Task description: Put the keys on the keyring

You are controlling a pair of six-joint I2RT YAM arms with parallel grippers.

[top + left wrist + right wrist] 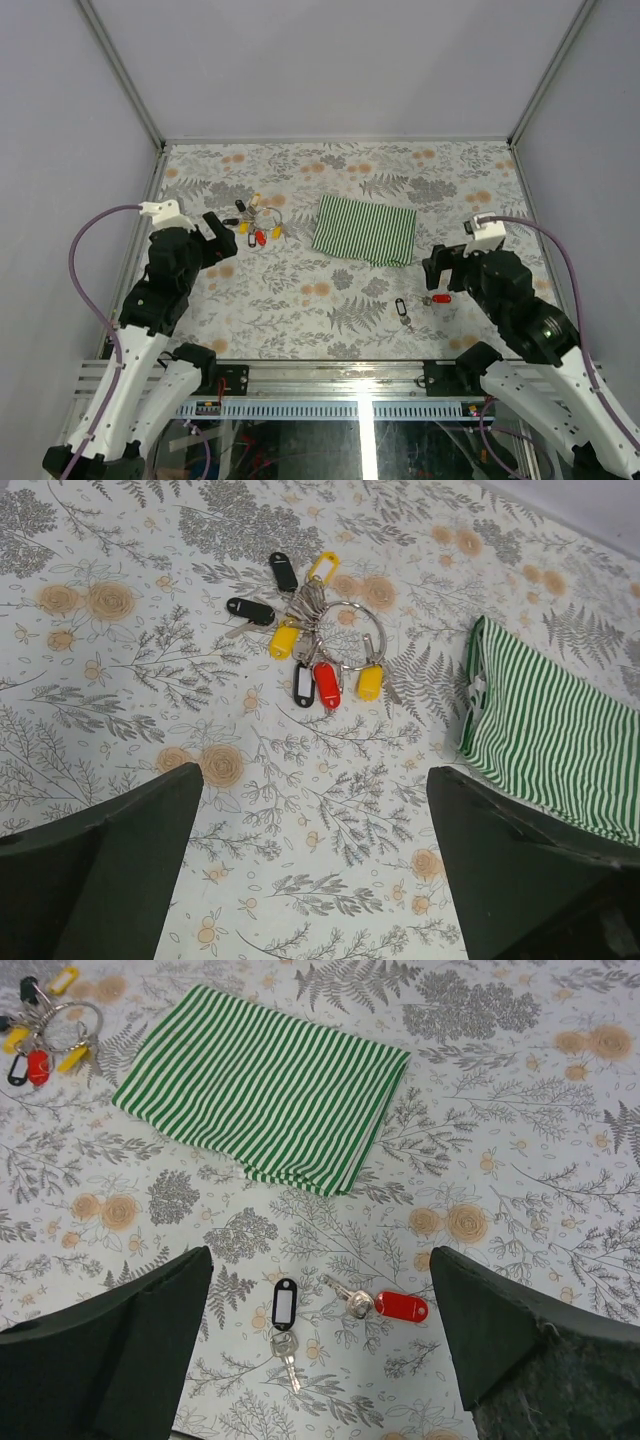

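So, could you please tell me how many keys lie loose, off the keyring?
2: the black-tagged key and the red-tagged key, side by side near the striped cloth, apart from the keyring. The cloth could hide more.

The keyring point(318, 620) was thin, shiny silver metal, and its red, yellow and black tags were glossy plastic. The black-tagged key point(284, 1310) and the red-tagged key point(398, 1307) had bright metal blades and smooth plastic tags. The striped cloth point(265, 1085) looked like soft, matt woven fabric. The floral table covering point(520, 1160) was matt and smooth. The fingers point(110, 870) of the left gripper point(315, 775) were dull dark plastic.
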